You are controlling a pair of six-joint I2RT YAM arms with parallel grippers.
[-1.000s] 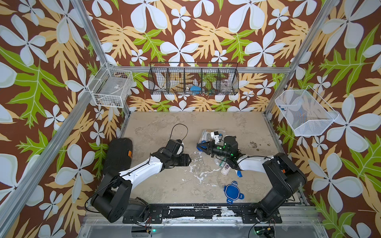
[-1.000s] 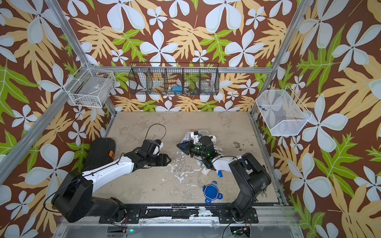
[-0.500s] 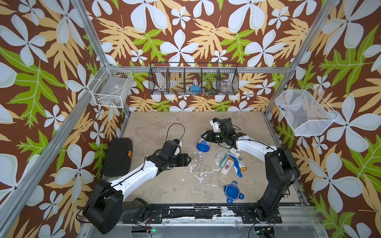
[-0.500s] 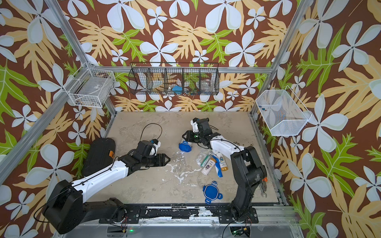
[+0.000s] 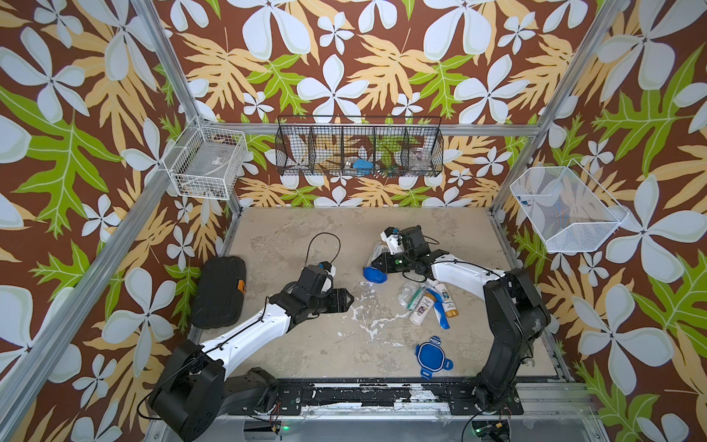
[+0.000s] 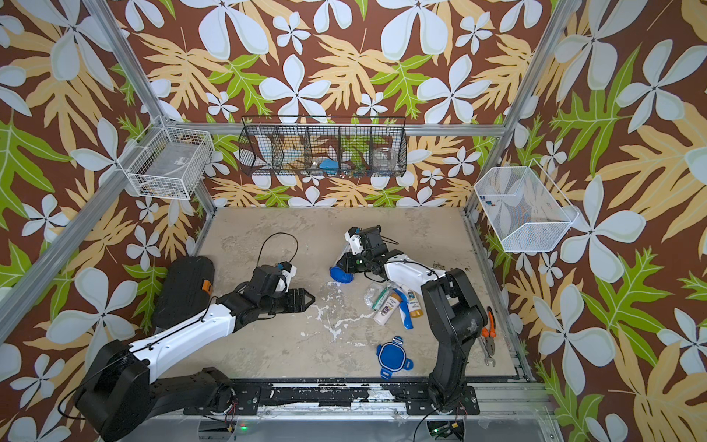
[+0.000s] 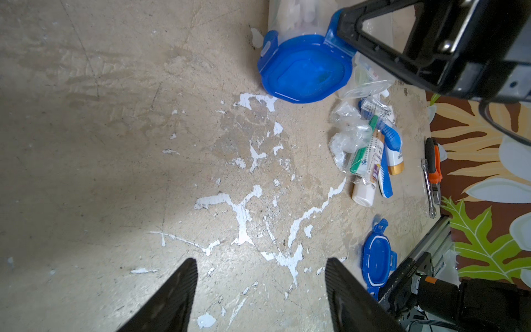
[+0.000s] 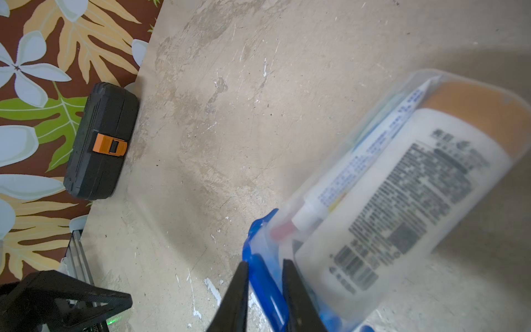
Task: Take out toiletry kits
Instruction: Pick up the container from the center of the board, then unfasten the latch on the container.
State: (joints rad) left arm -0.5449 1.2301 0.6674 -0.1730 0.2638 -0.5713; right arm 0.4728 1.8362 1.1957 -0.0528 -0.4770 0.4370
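jaws of the right gripper (image 8: 265, 263) pinch the edge of the blue four-tabbed plastic lid (image 7: 304, 69) on a clear plastic jar (image 8: 353, 143); one toiletry kit (image 8: 402, 186) is inside it. left gripper (image 7: 261, 260) jaws are spread, holding nothing. a second kit of white bottles, blue toothbrush and clear bag (image 5: 424, 302) lies on the beige table (image 5: 306, 237) beside the right arm.

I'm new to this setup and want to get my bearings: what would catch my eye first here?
The right gripper pinches the blue lid of a clear jar mid-table, a white bottle visible inside. Beside it lies a heap of toiletry items, white bottles and a blue toothbrush, with a loose blue lid nearer the front edge. The left gripper hovers open over bare tabletop.
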